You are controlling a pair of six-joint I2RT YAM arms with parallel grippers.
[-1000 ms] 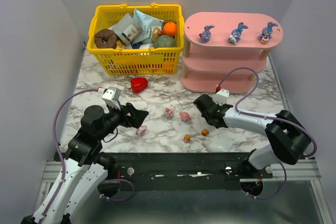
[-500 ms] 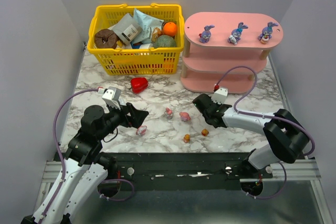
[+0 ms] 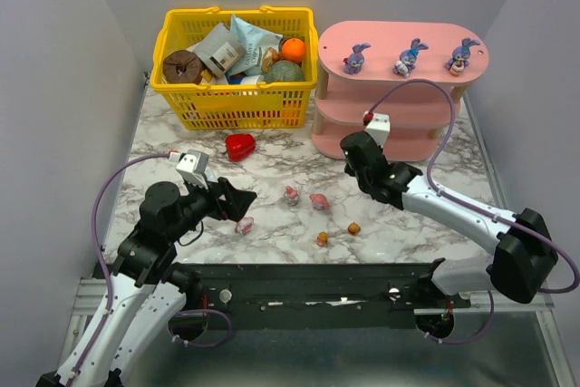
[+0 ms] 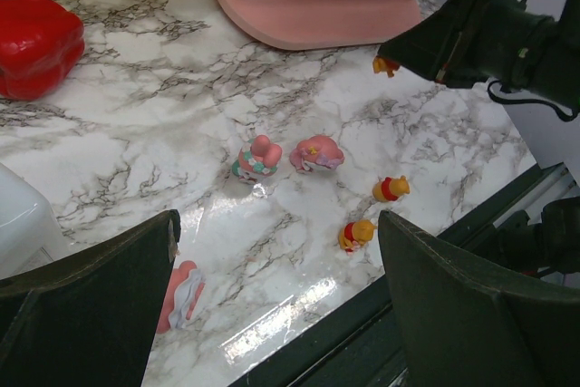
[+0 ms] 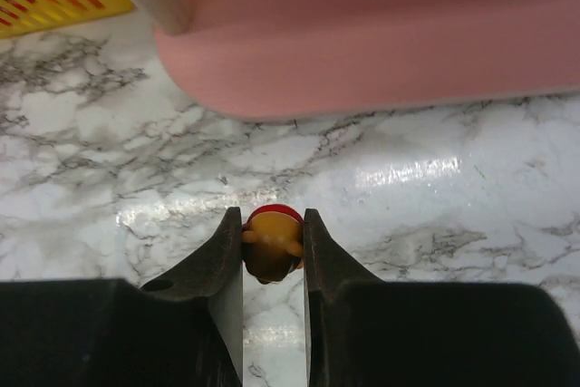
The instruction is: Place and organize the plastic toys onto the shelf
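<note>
Right gripper (image 5: pixel 272 224): my jaws are drawn in to a narrow gap, pinching a small orange bear (image 5: pixel 272 246) over the marble desk (image 3: pixel 181 142), just in front of the lowest board of the pink shelf (image 3: pixel 381 43) at the desk's far right corner. Three purple-blue bunnies (image 3: pixel 410 57) line the shelf's top board. My left gripper (image 4: pixel 278 224) hangs spread wide and empty near the front left edge. Along the middle of the front edge lie three pink-white figures (image 4: pixel 256 159) and two more orange bears (image 4: pixel 391 189).
</note>
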